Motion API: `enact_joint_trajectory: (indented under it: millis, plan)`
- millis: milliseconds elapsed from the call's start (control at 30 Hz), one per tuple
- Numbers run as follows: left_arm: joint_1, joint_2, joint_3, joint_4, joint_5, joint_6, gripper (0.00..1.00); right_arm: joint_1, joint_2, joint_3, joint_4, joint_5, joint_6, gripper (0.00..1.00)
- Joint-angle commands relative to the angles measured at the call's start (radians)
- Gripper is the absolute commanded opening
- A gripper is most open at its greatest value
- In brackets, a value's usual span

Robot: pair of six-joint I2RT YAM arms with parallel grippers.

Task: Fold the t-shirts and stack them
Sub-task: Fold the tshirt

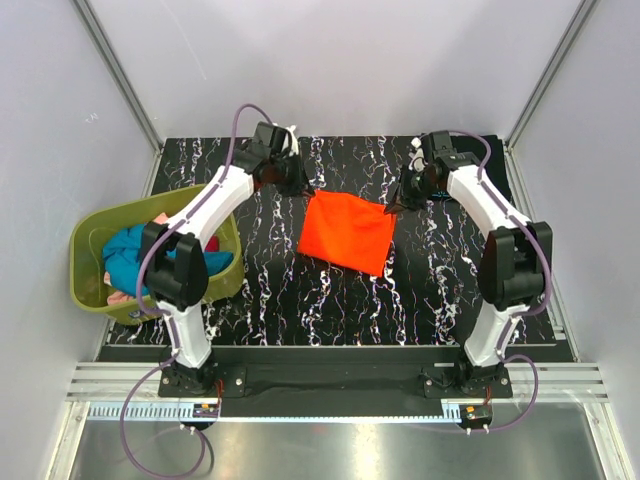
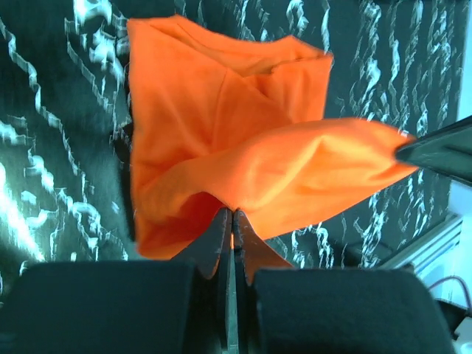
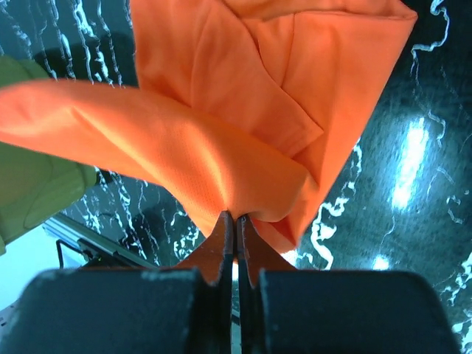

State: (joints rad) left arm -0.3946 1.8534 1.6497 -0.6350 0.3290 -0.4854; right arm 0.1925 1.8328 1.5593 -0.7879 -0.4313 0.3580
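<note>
In the middle of the bench point(image 1: 260, 300) the orange t-shirt point(image 1: 345, 232) lies folded, far edge lifted. Its 11 o'clock corner is pinched tight by the left end effector point(image 1: 300, 188), its 1 o'clock corner by the right end effector point(image 1: 392, 207). Way off at 9 o'clock, an olive basket point(image 1: 78, 270) holds other t-shirts point(image 1: 125, 255).

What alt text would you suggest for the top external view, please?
The left gripper and right gripper each pinch a far corner of an orange t-shirt on a black marbled table. A green basket holding more clothes sits at the table's left edge.
</note>
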Motion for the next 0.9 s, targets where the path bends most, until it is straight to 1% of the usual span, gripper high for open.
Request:
enact_joint_trajectory:
  millis: [0,33,67,100,133,167,200,233,267,300,367,400,467,567,633,667,733,767,833,867]
  plan:
    - [0.005,0.149,0.140,0.008,-0.018,0.005,0.05,-0.011,0.089,0.083,0.006,0.026,-0.030,0.00]
    - [0.008,0.185,0.174,0.008,-0.018,0.010,0.05,-0.013,0.118,0.105,0.012,0.028,-0.037,0.00]
    - [0.010,0.223,0.244,0.008,-0.012,0.013,0.06,-0.016,0.147,0.126,0.027,0.028,-0.050,0.00]
    - [0.011,0.269,0.281,0.009,0.001,0.028,0.08,-0.018,0.202,0.161,0.042,0.037,-0.054,0.00]
    - [0.014,0.311,0.321,0.015,0.013,0.037,0.08,-0.025,0.230,0.185,0.048,0.066,-0.068,0.00]
    - [0.014,0.396,0.372,0.015,0.013,0.045,0.08,-0.028,0.258,0.217,0.058,0.068,-0.080,0.00]
    - [0.014,0.433,0.454,0.023,0.037,0.050,0.07,-0.034,0.291,0.231,0.084,0.075,-0.083,0.00]
    - [0.016,0.469,0.502,0.046,0.054,0.056,0.08,-0.042,0.305,0.234,0.108,0.104,-0.077,0.00]
    - [0.014,0.504,0.542,0.055,0.059,0.059,0.08,-0.066,0.322,0.243,0.134,0.098,-0.053,0.00]
    - [0.013,0.554,0.588,0.102,0.065,0.056,0.08,-0.079,0.357,0.270,0.136,0.089,-0.048,0.00]
    - [0.013,0.595,0.616,0.156,0.102,0.044,0.08,-0.099,0.382,0.294,0.125,0.114,-0.031,0.00]
    - [0.011,0.621,0.624,0.202,0.101,0.024,0.08,-0.103,0.402,0.307,0.119,0.114,-0.031,0.00]
    - [0.010,0.647,0.642,0.233,0.084,0.004,0.08,-0.114,0.411,0.298,0.134,0.118,-0.019,0.00]
    - [0.011,0.708,0.688,0.245,0.055,-0.018,0.13,-0.119,0.447,0.324,0.124,0.103,-0.011,0.01]
    - [0.013,0.739,0.726,0.215,0.042,-0.018,0.22,-0.117,0.471,0.338,0.118,0.111,-0.005,0.02]
    - [0.013,0.738,0.739,0.206,0.021,-0.015,0.32,-0.119,0.477,0.347,0.102,0.117,-0.005,0.04]
    - [0.013,0.706,0.736,0.173,-0.034,0.004,0.47,-0.119,0.487,0.366,0.095,0.123,-0.019,0.06]
    - [0.014,0.690,0.730,0.157,-0.054,0.010,0.49,-0.120,0.487,0.369,0.092,0.126,-0.025,0.07]
    - [0.023,0.641,0.716,0.130,-0.073,0.010,0.58,-0.120,0.488,0.380,0.067,0.132,-0.039,0.16]
    - [0.026,0.620,0.704,0.114,-0.082,0.010,0.64,-0.120,0.493,0.399,0.056,0.134,-0.044,0.20]
